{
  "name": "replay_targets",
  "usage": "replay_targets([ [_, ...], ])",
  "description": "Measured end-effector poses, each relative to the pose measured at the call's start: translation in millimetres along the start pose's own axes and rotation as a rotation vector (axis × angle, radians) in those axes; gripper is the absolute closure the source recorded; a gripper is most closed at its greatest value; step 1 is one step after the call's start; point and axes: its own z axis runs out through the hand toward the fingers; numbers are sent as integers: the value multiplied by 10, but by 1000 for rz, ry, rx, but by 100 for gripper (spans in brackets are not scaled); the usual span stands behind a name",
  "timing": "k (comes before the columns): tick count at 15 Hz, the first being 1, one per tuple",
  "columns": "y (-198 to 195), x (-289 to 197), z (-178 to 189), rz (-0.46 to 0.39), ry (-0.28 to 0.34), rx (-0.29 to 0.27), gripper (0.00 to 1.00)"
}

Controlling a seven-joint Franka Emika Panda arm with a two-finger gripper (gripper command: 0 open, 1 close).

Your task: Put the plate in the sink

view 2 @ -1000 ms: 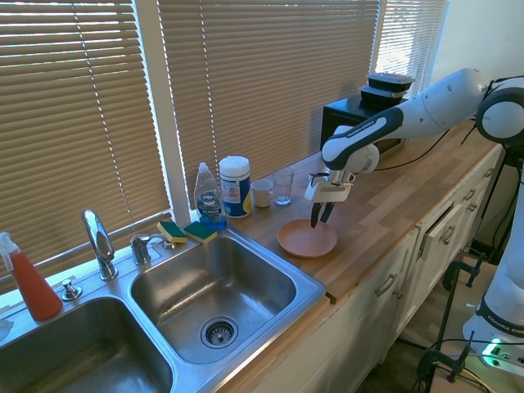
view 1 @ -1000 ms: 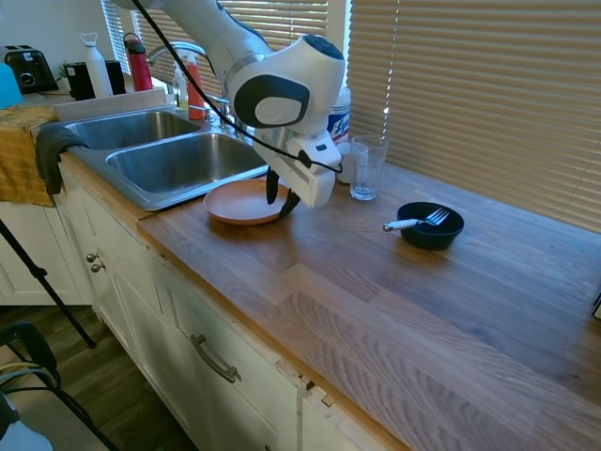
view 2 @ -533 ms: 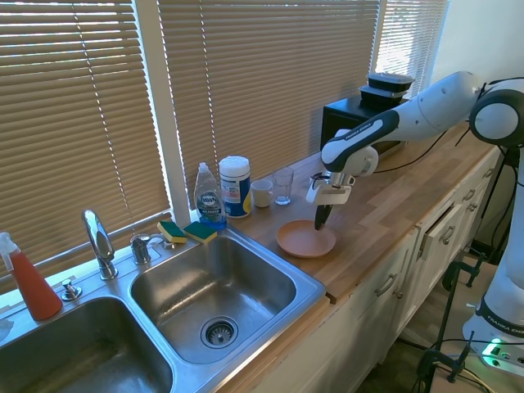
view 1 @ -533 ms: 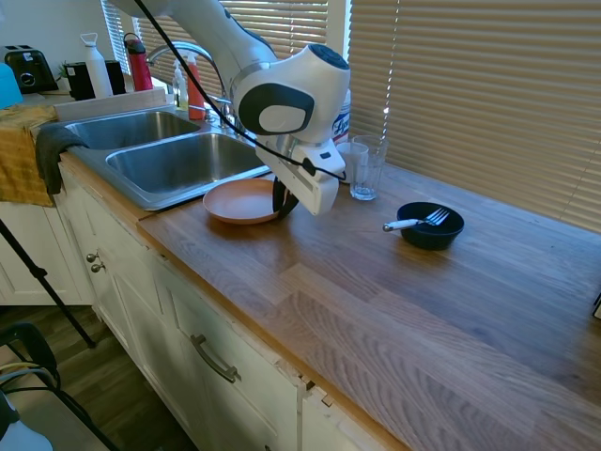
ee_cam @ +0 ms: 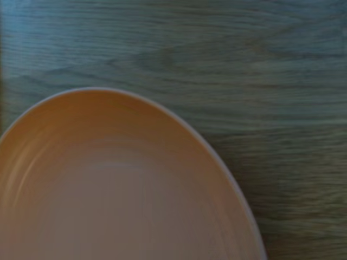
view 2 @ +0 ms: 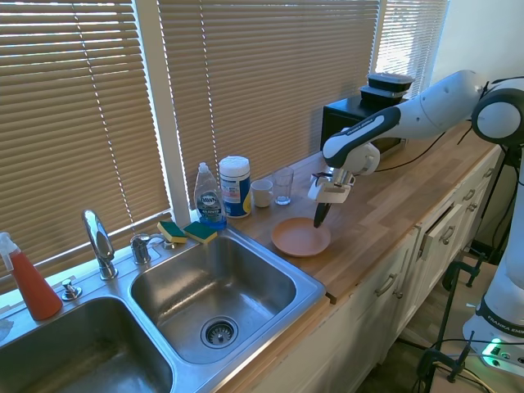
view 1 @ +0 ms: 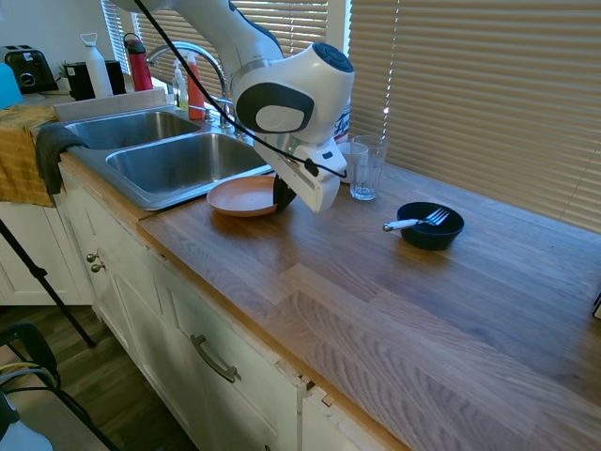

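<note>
Since a second ago the gripper point(view 2: 320, 219) has closed: the jaws that straddled the rim now pinch the plate point(view 2: 300, 237) at its edge away from the sink point(view 2: 176, 307). The plate has slid a touch toward the sink and looks slightly tipped up at the held side; you cannot tell whether it is fully off the wood.

You hold a matte salmon plate, stiff and probably light, but breakable. An edge pinch on a shallow rim gives little purchase, so expect it to droop or swivel; keep it low and move slowly.

Working outward from the plate along the wooden countertop point(view 1: 376, 301):
- The steel lip of the near basin lies just beside the plate. You must lift the plate over it rather than drag it.
- A clear drinking glass point(view 1: 367, 166) stands near the plate, toward the blinds, behind the gripper.
- A black bowl with a fork point(view 1: 430, 225) sits well apart from the plate, on the side away from the sink.
- A dish-soap bottle point(view 2: 210, 196), a white canister point(view 2: 235, 186) and two sponges point(view 2: 188, 232) stand at the basin's back corner.

The path to the basin looks unobstructed.
</note>
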Motion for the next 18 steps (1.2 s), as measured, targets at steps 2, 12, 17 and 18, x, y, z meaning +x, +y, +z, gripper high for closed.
replay_targets([
  [2,-128,-148,-132,-32,-4,16,100],
  [12,-1620,-1854,-91,-168,12,-15,100],
  [17,-2107,-1920,191,-185,11,-21,100],
  [18,-2153,-1942,249,-193,6,-24,100],
])
